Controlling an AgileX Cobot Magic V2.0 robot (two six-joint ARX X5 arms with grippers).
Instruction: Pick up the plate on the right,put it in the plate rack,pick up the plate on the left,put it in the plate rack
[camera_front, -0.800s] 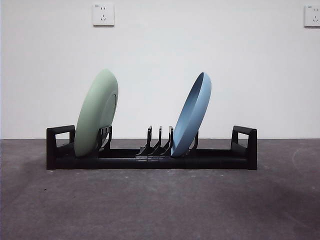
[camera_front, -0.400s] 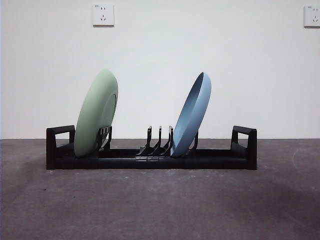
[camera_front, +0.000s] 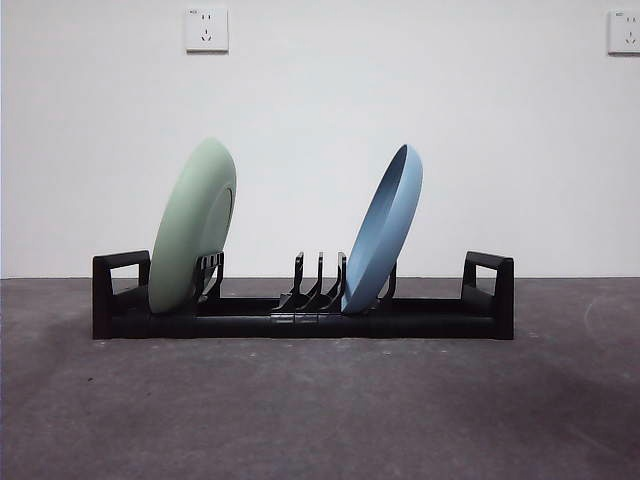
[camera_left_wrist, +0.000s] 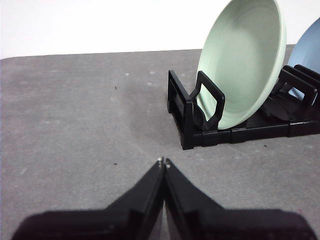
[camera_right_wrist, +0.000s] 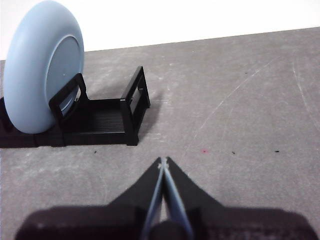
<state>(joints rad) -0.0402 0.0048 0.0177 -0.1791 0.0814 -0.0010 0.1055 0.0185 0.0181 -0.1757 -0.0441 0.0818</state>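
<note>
Nothing is being moved between the earlier front views and this one: both plates are standing exactly as before, so the task is being judged complete. Toward the desk's left edge, the green plate (camera_front: 194, 228) is being held leaning in the plate rack (camera_front: 300, 318) beside its left handle; the left claw (camera_left_wrist: 163, 161) is being kept clenched and empty, apart from the rack. Further right, the blue plate (camera_front: 384, 230) is being propped among the middle prongs. The right claw (camera_right_wrist: 163, 161) is likewise being kept clenched, empty, and apart from the rack's right end.
</note>
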